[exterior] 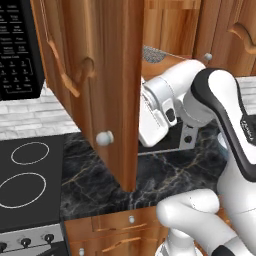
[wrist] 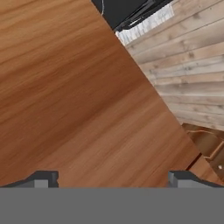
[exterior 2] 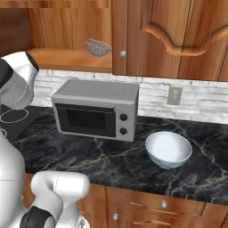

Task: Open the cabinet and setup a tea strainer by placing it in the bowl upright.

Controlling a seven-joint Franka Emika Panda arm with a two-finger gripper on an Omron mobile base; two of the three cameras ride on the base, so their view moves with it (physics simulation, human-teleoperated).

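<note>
the cabinet is standing open, its left door swinging right out over the counter with a round silver knob catching the light near its lower edge, and the white arm is reaching in behind that door, its wrist tucking close against the door's inner side. in the hand view the gripper is showing its two dark fingertips spread wide apart with bare wood grain between them, nothing sitting in the grip, and the door's flat inner face is lying close in front of the hand. the tea strainer is sitting up on the plain wooden shelf inside the cabinet, a small grey mesh piece near the shelf's right end, just beside the closed neighbouring door; from the left base view a patch of its mesh is peeking out above the arm. down on the dark marbled counter the bowl is resting upright, white with a pale blue tint, holding nothing, just to the right of the grey microwave and well apart from the strainer above. a wall socket is showing on the pale brick backsplash behind the bowl, and the black stovetop with its white rings is lying off to the left of the open door.
</note>
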